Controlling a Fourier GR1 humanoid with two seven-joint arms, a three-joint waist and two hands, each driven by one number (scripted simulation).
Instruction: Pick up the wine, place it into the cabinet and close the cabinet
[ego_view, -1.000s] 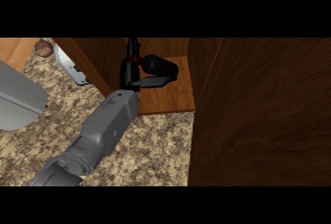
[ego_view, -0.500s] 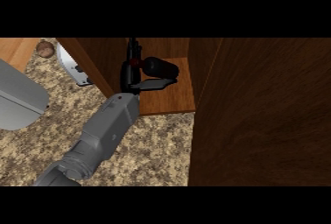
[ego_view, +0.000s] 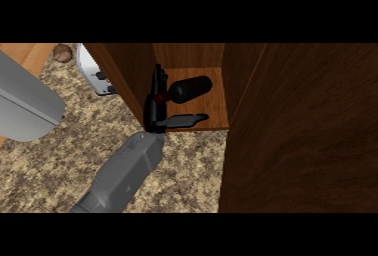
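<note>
While the left hand (ego_view: 166, 107) is open beside the wine bottle (ego_view: 190, 89) on the cabinet shelf (ego_view: 210, 107), it sits slightly lower than before, hemmed between cabinet walls.

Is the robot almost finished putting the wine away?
Nearly. The dark wine bottle is already inside the brown wooden cabinet, over its shelf. One black hand reaches into the opening beside the bottle; it is open, but which hand it is, I cannot tell. Left to do: pull the arm out, and swing the open wooden cabinet door shut.
</note>
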